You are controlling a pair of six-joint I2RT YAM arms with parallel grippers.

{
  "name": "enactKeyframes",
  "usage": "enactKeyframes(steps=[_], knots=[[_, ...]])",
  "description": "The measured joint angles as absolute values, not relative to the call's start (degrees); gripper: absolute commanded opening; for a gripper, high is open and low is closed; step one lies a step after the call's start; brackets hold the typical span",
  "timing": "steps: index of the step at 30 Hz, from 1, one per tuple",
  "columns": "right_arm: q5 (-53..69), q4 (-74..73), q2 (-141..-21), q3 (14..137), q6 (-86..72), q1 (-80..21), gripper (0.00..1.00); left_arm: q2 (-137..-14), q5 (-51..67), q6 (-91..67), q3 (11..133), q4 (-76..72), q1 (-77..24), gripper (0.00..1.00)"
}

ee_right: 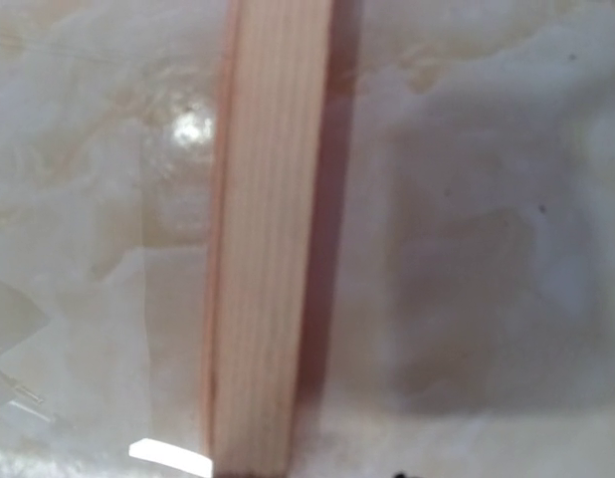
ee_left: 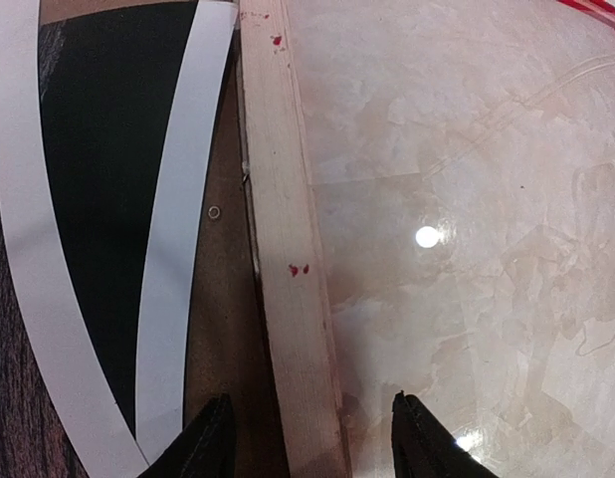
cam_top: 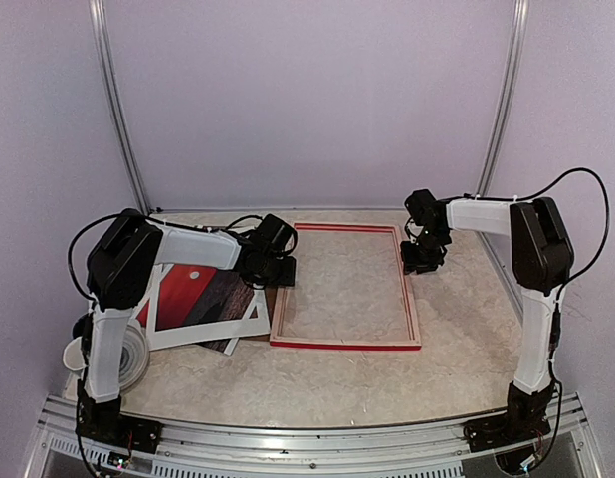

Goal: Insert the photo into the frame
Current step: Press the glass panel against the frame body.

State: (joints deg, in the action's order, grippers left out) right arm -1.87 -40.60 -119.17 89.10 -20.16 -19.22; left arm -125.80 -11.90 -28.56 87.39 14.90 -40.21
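Top external view: frame point(cam_top: 345, 344) lies flat on the bench point(cam_top: 327, 388), pale wood back up. Photo point(cam_top: 193, 294) lies face up just left of it, on a brown backing board point(ee_left: 220, 329) that seems to touch the frame's left rail. Left end effector point(ee_left: 312, 413) is spread, straddling that rail w/o contact. Right end effector point(cam_top: 423, 257) is over the right rail, part open.

Marbled table point(cam_top: 337, 383) — brown backing board point(ee_left: 220, 299)
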Motion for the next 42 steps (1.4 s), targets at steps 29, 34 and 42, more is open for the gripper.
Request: enactKeyframes(steps=[29, 34, 42], knots=[[-2.7, -42.4, -120.5, 91.3, -19.9, -19.8, 0.35, -122.2, -0.4, -32.4, 79.5, 4.1, -37.9, 0.56], [-2.2, -42.3, -120.6, 91.4, -19.9, -19.8, 0.35, -121.7, 0.5, -32.8, 78.5, 3.2, -37.7, 0.56], [2.4, -41.2, -122.9, 91.5, -20.0, -20.6, 0.35, -121.3, 1.3, -33.0, 77.9, 2.9, -37.4, 0.57]])
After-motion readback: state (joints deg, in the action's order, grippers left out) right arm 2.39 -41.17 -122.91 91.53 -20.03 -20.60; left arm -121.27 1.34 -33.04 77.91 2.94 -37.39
